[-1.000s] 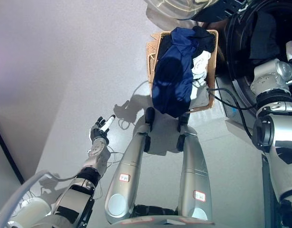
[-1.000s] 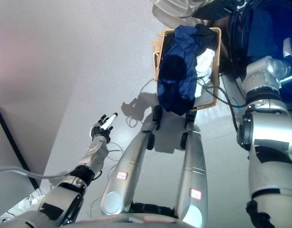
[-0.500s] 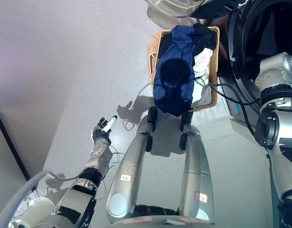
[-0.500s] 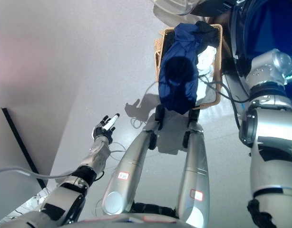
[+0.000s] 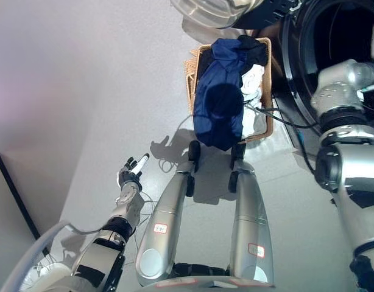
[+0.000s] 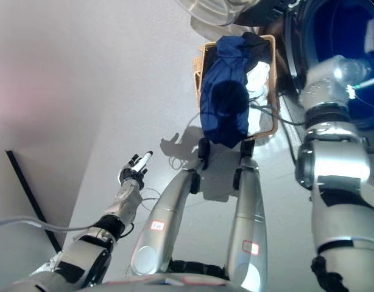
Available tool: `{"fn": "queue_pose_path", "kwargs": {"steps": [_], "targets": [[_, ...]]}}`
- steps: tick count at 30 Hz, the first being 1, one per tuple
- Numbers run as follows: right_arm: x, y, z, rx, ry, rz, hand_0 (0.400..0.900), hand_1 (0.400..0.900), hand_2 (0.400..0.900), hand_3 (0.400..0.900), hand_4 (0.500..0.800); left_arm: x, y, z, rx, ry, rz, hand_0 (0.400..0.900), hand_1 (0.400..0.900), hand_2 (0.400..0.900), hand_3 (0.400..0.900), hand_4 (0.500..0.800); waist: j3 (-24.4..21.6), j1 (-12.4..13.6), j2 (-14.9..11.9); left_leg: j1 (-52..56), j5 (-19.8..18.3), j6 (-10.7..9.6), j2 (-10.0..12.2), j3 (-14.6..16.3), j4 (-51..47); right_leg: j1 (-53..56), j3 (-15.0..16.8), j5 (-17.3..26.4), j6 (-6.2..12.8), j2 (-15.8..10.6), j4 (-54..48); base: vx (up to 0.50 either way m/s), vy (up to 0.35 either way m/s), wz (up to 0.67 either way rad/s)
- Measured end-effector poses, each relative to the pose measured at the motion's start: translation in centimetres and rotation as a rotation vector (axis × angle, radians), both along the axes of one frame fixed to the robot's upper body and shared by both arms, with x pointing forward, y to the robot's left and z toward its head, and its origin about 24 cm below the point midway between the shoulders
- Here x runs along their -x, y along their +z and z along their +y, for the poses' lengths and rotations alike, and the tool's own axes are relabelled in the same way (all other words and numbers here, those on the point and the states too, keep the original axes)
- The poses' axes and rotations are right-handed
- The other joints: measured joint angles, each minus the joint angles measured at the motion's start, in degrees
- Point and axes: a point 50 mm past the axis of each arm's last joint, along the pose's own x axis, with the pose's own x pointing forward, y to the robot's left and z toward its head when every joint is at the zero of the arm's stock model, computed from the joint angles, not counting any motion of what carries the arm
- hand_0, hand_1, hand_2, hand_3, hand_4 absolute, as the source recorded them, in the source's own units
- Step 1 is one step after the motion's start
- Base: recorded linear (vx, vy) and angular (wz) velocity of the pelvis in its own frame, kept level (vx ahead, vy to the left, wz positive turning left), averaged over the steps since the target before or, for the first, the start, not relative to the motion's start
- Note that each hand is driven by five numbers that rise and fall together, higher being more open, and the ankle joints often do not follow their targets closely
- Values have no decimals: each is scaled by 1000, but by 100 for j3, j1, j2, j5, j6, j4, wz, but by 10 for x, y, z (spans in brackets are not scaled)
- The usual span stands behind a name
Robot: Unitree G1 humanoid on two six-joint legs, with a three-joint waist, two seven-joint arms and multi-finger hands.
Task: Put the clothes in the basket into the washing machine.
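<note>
Left hand (image 5: 131, 174) – fingers straight, holding nothing; right hand's fingers hidden – cannot tell.

Wicker basket (image 5: 269, 91) heaped with dark blue garment (image 5: 220, 103), white and black clothes, beside open washing machine (image 5: 333, 36).

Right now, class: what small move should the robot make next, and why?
Probably bring the left hand toward the basket to take the blue garment. It hangs open over bare floor, holding nothing; the clothes are in the basket and the washing machine stands open.
</note>
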Motion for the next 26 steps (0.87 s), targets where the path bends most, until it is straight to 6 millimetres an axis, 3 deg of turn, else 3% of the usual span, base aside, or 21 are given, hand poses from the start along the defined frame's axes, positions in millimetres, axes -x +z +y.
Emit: {"fn": "queue_pose_path", "kwargs": {"steps": [4, 7, 10, 14, 18, 22, 26], "targets": [[-9, -42, 58, 51, 196, -7, 900, 900, 900, 900, 800, 4, -6, -5, 50, 31, 28, 900, 900, 900, 900, 800, -35, -97, -8, 114, -56, -7, 35, -12, 10, 161, -19, 5, -7, 39, -105, -4, 27, -9], [-2, -87, 88, 59, 283, 52, 900, 900, 900, 900, 800, 8, -12, -3, 72, 56, 61, 900, 900, 900, 900, 800, -40, -206, -18, 276, -112, 21, 66, -53, 8, 420, -87, 6, -5, 64, -259, 15, 36, -5], [12, -132, 102, 81, 331, 138, 900, 900, 900, 900, 800, 13, -16, 2, 83, 87, 79, 900, 900, 900, 900, 800, -62, -263, -54, 395, -220, 51, 99, -79, 100, 660, -137, 8, -1, 98, -392, 35, 53, -5], [36, -189, 107, 105, 383, 277, 900, 900, 900, 900, 800, 28, -30, 8, 99, 127, 136, 900, 900, 900, 900, 800, -130, -355, -212, 865, -278, 87, 112, -94, -30, 1221, -175, 63, 78, 114, -677, 81, 54, -7], [66, -254, 101, 215, 486, 528, 900, 900, 900, 900, 800, 57, -55, 15, 114, 152, 252, 900, 900, 900, 900, 800, -494, -389, -567, 1509, -294, 104, 127, -80, -427, 1899, -192, 146, 148, 128, -1207, 95, 52, -8], [118, -332, 80, 279, 581, 934, 900, 900, 900, 900, 800, 99, -81, 23, 79, 104, 397, 900, 900, 900, 900, 800, -1087, -386, -739, 2307, -261, 117, 137, -131, -983, 2820, -325, 294, 211, 150, -1970, 71, 16, -1], [174, -381, 67, 266, 683, 1230, 900, 900, 900, 900, 800, 132, -96, 35, 20, 57, 505, 900, 900, 900, 900, 800, -1458, -362, -742, 3137, -174, 195, 131, -145, -1559, 3668, -371, 439, 259, 183, -2613, 63, -10, 0]]}}
